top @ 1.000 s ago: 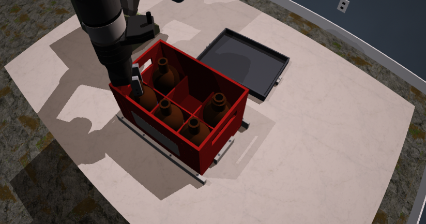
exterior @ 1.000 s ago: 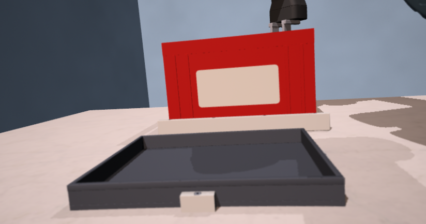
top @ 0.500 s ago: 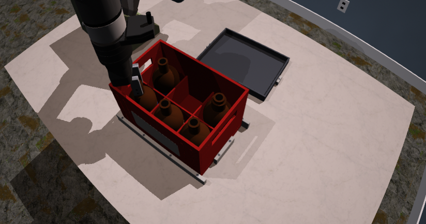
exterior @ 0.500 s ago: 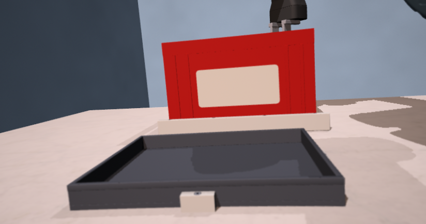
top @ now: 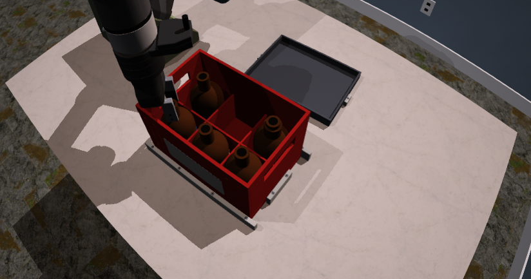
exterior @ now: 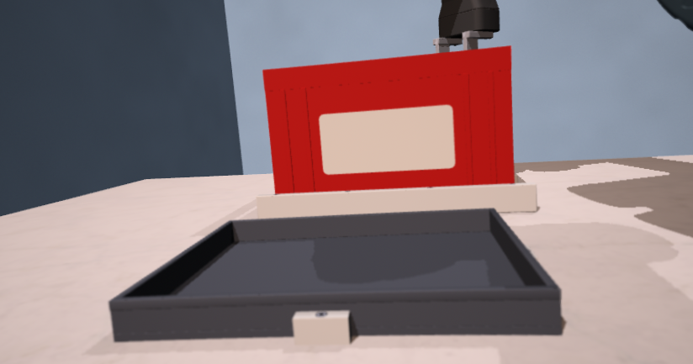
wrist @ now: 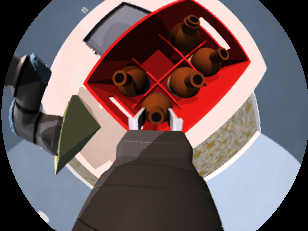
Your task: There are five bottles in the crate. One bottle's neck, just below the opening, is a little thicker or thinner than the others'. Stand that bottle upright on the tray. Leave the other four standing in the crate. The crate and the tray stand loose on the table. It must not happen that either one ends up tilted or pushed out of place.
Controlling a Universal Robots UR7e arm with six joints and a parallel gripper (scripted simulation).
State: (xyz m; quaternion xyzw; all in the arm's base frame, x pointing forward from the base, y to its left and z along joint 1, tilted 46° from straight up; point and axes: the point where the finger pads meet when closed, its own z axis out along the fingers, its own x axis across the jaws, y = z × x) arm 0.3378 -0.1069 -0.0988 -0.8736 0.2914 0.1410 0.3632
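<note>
The red crate (top: 256,199) (exterior: 388,90) (wrist: 200,106) holds five brown bottles, all standing. My gripper (top: 171,98) (exterior: 456,45) (wrist: 156,113) is open, its fingers on either side of the neck of the corner bottle (top: 184,124) (wrist: 156,102), apart from it. One bottle (top: 206,98) (wrist: 134,83) stands at the same handle end, tray side. Another bottle (top: 211,145) (wrist: 183,85) is in the middle of the far row from the tray. Two bottles (top: 243,166) (top: 265,139) stand at the other end. Differences in neck thickness are too small to tell. The dark tray (top: 327,91) (exterior: 412,264) (wrist: 117,29) is empty.
The middle compartment (top: 238,122) on the tray side is empty. Pale strips (top: 213,193) (exterior: 388,201) lie along the crate's base, and a small block (top: 347,99) (exterior: 320,327) sits at the tray's outer edge. Crate walls and dividers surround the bottles.
</note>
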